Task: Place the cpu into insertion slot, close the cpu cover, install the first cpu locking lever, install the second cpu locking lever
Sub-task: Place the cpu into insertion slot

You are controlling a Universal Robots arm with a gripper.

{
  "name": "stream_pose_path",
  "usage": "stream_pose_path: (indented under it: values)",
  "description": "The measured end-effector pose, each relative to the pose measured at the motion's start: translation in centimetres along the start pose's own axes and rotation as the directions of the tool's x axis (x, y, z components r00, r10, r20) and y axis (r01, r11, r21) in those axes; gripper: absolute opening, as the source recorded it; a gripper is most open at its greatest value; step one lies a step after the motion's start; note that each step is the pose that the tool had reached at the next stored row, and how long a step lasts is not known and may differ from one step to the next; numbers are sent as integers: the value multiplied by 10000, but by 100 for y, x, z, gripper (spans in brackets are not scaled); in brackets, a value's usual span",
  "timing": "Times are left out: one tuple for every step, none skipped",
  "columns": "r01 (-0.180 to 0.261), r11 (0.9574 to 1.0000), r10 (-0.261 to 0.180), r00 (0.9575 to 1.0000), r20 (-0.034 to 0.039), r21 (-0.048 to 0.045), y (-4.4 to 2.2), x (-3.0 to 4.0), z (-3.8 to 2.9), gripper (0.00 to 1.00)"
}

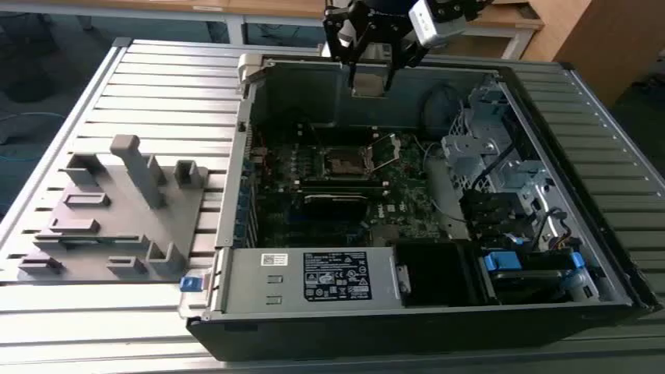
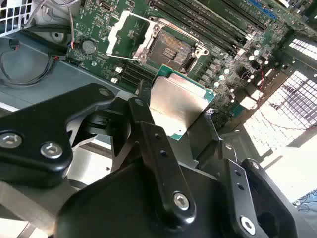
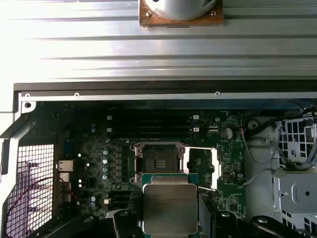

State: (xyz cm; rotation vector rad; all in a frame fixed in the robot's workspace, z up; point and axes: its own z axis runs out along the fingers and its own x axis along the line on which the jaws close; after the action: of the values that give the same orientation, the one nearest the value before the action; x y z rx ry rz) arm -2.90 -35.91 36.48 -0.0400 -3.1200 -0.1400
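Gripper (image 1: 370, 80) clenched on cpu (image 3: 167, 208), which I hold high over mobo; insertion slot (image 3: 159, 162) lies below, offset, w/ cpu cover (image 3: 214, 166) swung open.

Your exterior view sits high and well back, looking down at a slant over the open computer case (image 1: 311, 101) lying on the slatted table (image 1: 156, 86). The pincer (image 1: 369, 78) is above the case wall farthest from that camera. Both wrist views ride close on the arm and face down into the case. The first wrist view looks squarely past the held chip (image 3: 168, 208) to the socket (image 3: 158, 161) beyond it. The second wrist view looks from behind the pincer's black links, tilted, at the same chip (image 2: 176, 101) and socket (image 2: 171, 49). All three views share that socket (image 1: 343, 162).
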Motion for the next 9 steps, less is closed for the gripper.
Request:
stream_pose_path:
  values:
    - [0,10000,0,10000,0,0,0,0,0,54]
    - [0,10000,0,10000,0,0,0,0,0,54]
    - [0,10000,0,10000,0,0,0,0,0,54]
    - [0,10000,0,10000,0,0,0,0,0,54]
    - [0,10000,0,10000,0,1,0,0,1,54]
    - [0,10000,0,10000,0,-1,-1,0,5,54]
    - [0,10000,0,10000,1,-1,-1,0,12,54]
    - [1,10000,-1,10000,1,-2,-2,0,19,54]
    - [1,10000,-1,10000,0,0,-2,-1,25,54]
